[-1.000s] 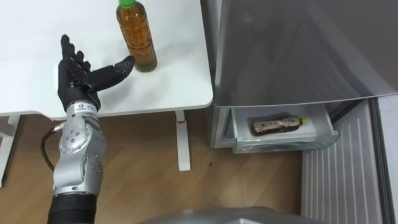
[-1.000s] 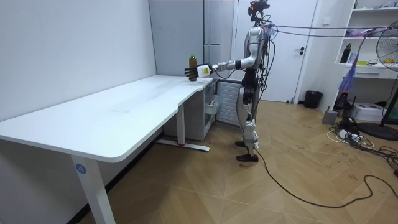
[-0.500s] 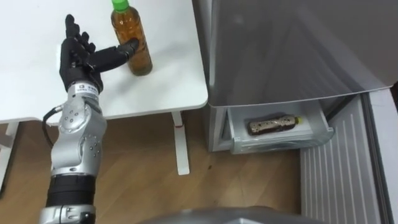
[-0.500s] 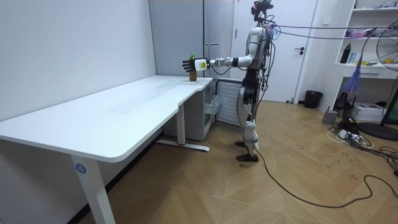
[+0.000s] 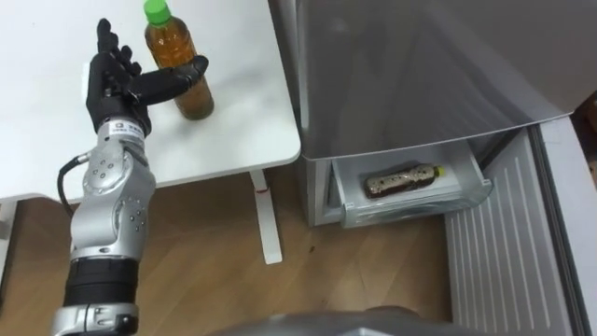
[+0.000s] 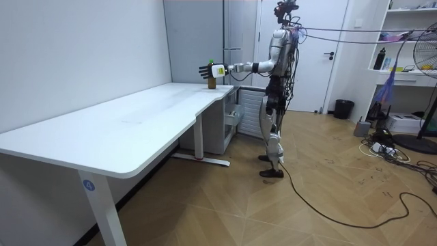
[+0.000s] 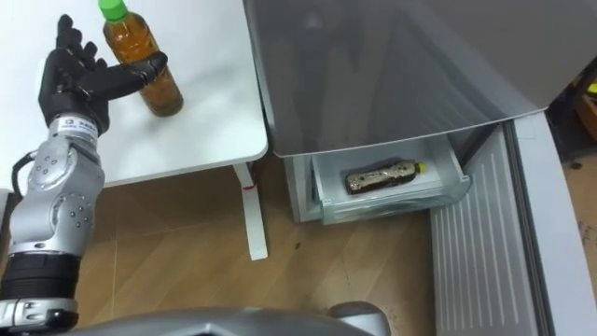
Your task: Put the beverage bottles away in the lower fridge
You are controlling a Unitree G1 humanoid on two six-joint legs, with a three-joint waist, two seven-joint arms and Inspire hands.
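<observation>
An amber tea bottle (image 5: 177,63) with a green cap stands upright on the white table (image 5: 233,121), near its right edge. My left hand (image 5: 114,82) is just left of it, fingers straight and spread, so it is open. Its thumb (image 5: 183,75) lies across the bottle's front. In the right eye view, the bottle (image 7: 140,58) and the left hand (image 7: 73,82) stand the same way. A second, dark bottle (image 5: 401,177) lies on its side in the pulled-out lower fridge drawer (image 5: 410,201). In the room view I stand by the fridge with my left hand (image 6: 205,70) stretched over the table's corner.
The grey fridge (image 5: 420,75) stands right of the table, its upper door above the drawer. Its open lower door (image 5: 494,252) sits at the right. The table leg (image 5: 266,219) stands on the wooden floor (image 5: 242,289) close to the drawer's left.
My left arm has risen and reached farther over the table. The thumb went from beside the bottle to across its front. The head camera has shifted, so the whole scene sits more to the left.
</observation>
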